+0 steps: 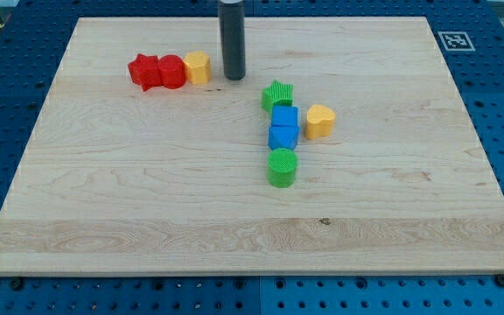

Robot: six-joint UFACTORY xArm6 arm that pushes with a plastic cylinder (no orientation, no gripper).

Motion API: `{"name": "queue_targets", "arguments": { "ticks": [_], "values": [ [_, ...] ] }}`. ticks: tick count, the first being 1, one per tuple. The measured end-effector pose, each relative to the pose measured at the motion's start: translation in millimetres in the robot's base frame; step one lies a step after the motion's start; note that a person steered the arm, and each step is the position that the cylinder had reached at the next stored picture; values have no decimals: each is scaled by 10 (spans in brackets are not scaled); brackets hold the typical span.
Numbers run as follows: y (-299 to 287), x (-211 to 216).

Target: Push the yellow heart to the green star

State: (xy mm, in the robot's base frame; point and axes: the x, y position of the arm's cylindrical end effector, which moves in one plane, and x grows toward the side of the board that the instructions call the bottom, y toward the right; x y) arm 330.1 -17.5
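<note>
The yellow heart (320, 120) lies on the wooden board right of centre, just right of the upper blue block (285, 117). The green star (277, 94) sits up and to the left of the heart, touching the top of that blue block. My tip (234, 77) is at the end of the dark rod near the view's top, left of the green star and well apart from the heart, just right of a yellow hexagon block (198, 66).
A second blue block (283, 136) and a green cylinder (282, 167) line up below the first blue block. A red star (144, 71) and a red cylinder (171, 71) sit in a row left of the yellow hexagon. The board's edge (234, 275) borders blue pegboard.
</note>
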Motion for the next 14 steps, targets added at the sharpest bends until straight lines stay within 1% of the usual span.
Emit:
{"name": "queue_targets", "arguments": {
  "ticks": [4,5,6,7,10,11,12,14],
  "values": [
    [933,-2],
    [1145,52],
    [1380,175],
    [1552,385],
    [1600,1241],
    [1561,1419],
    [1461,1529],
    [1174,1563]
  ]
}}
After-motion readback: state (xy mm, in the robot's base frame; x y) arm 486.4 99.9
